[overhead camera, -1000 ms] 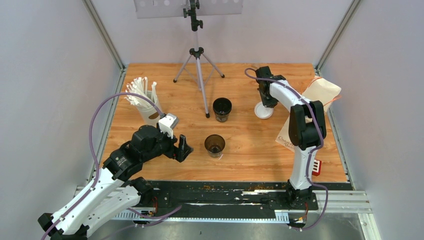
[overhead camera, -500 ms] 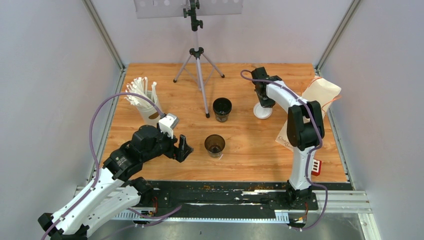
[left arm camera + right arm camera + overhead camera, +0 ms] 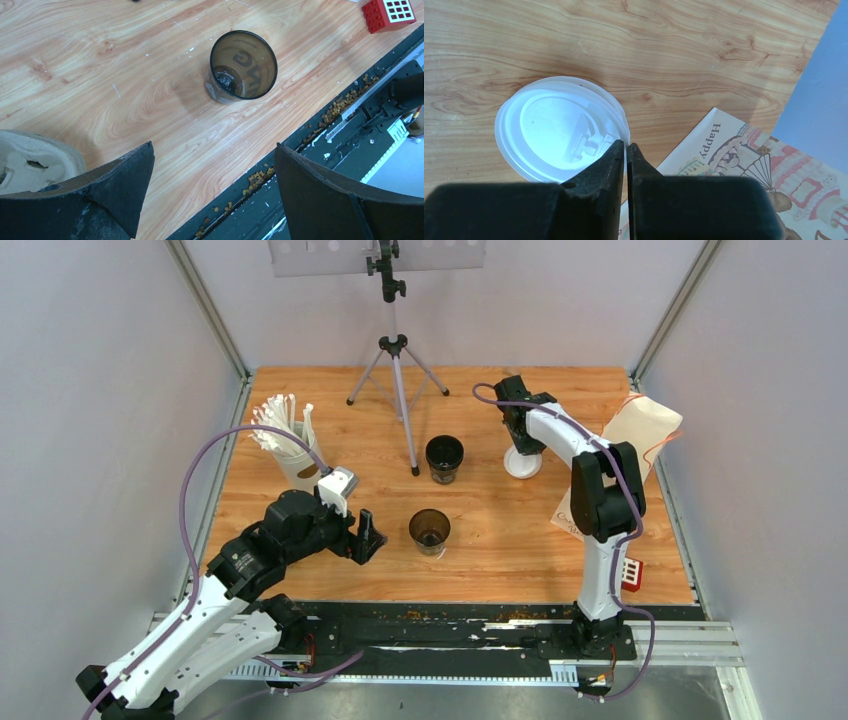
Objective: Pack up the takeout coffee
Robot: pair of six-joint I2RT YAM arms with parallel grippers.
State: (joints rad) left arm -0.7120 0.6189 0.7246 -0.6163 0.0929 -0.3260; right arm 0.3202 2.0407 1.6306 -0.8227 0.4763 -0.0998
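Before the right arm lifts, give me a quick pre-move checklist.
1. Right claw shut on the rim of the white lid: ok.
2. One lid rather than several stacked: cannot tell, the rim looks layered.
3. Lid apart from the paper bag: ok, bare wood shows between them.
4. Far cup upright and uncovered: ok.
5. Near cup upright and uncovered: ok.
6. Left claw open and not touching the near cup: ok.
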